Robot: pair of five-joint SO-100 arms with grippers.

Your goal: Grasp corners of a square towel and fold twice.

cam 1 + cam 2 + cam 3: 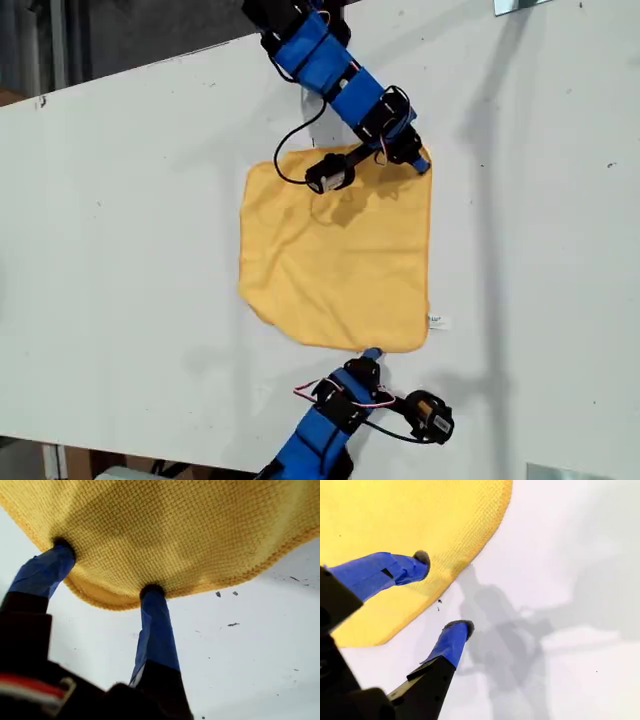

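— How were the jaws found?
— My first gripper (107,567) was spread wide, both taped fingertips pressed against the hem, nothing clamped. My second gripper (444,591) was parted astride a rounded corner, empty.
— And the towel (335,250)?
— Laid flat on the white table (120,250). It was judged light, limp and nubbly-woven, best pinched at the stitched corners.
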